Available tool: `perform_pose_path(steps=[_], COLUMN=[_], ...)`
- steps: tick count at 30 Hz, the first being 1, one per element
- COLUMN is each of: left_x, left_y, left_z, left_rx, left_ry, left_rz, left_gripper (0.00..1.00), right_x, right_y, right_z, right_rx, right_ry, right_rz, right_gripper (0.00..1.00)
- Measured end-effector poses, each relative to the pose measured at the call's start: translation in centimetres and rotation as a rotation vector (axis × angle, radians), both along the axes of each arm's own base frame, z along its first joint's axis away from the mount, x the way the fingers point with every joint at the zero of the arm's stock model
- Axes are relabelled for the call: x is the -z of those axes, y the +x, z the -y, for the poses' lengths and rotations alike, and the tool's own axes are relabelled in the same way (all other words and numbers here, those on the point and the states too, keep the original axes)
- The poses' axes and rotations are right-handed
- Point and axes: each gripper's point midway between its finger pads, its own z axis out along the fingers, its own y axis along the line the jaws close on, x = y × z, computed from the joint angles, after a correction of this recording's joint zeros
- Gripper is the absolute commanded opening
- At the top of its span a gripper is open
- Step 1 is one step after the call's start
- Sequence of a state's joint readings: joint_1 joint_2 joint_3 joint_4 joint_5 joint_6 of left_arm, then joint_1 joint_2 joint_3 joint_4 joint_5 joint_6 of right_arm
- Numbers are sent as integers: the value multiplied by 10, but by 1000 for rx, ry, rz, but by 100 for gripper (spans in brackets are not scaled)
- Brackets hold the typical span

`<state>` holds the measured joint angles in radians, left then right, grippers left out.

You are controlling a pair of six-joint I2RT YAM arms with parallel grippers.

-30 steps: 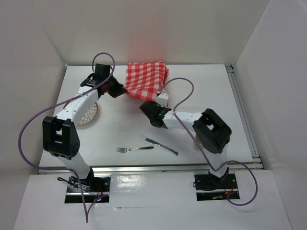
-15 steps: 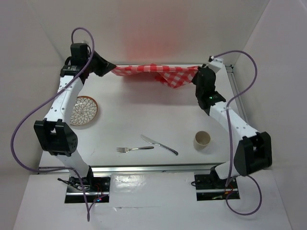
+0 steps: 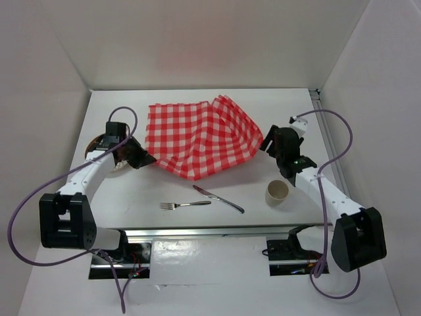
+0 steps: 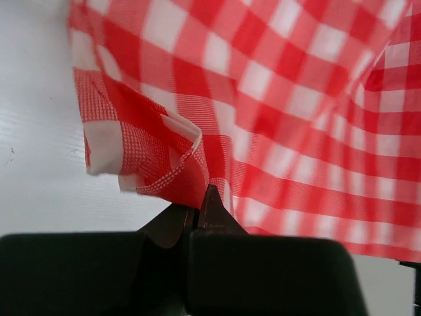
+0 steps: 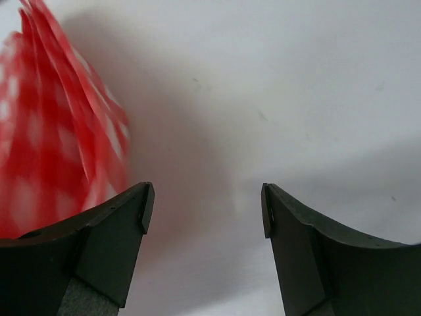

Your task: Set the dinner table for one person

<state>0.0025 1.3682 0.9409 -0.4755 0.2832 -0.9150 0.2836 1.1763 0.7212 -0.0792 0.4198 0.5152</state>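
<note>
The red-and-white checked cloth (image 3: 197,138) is seen lying rumpled on the far half of the white bench (image 3: 283,108), with its folds running diagonally and 1 corner pointing toward the near edge. The left fingers (image 4: 200,212) are clamped together on the cloth's left corner, low over the bench. In the left wrist view a pinch of fabric is bunched just above them. The right fingers (image 3: 268,141) are held apart with nothing between them, just beside the cloth's right edge. In the right wrist view the cloth lies to their left and only bare bench shows in the gap.

The step in hand is judged to be the spreading of the cloth, not yet finished, since it is creased and askew. The coming move is judged to turn on that right edge, to which the right arm is much the nearer. A fork (image 3: 185,205), a knife (image 3: 219,199) and a cup (image 3: 277,192) lie toward the near edge, the knife's tip close to the cloth's near corner.
</note>
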Motion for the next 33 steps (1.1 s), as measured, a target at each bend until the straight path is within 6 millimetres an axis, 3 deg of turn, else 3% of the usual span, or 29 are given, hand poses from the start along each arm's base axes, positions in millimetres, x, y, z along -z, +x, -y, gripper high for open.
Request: perform_pose_path(steps=[2,7,10,13,16,21,23,27,33], left_x=[-11,-74,-86,-73,-50,-38,-38,-37,-37], left_y=[6,50,60,59,49,40,41,41,41], left_z=[1,-3,-3,-2,-1,0,0,-1,-2], left_rx=[7,6,3,5,11,15,13,10,8], left_ry=[12,44,48,48,50,53,56,61,64], left_rz=[20,207,253,222,159,118,120,119,118], left_gripper=[0,0,0,0,0,0,0,0,0], right_x=[-15,-66,-58,-28,-8,6,13,20,41], right_y=[9,54,59,53,35,-25,-51,-90,-134], right_z=[-9,-27,-20,-16,-46,-154,-178,-199,-212], right_rx=[-45,-171,-239,-284,-399,-690,-742,-747,-712], right_ry=[28,123,212,268,257,114,46,-96,-294], right_rz=[-8,9,-44,-153,-239,-329,-365,-390,-466], right_gripper=[78,82,82,91,92,95,99,100,100])
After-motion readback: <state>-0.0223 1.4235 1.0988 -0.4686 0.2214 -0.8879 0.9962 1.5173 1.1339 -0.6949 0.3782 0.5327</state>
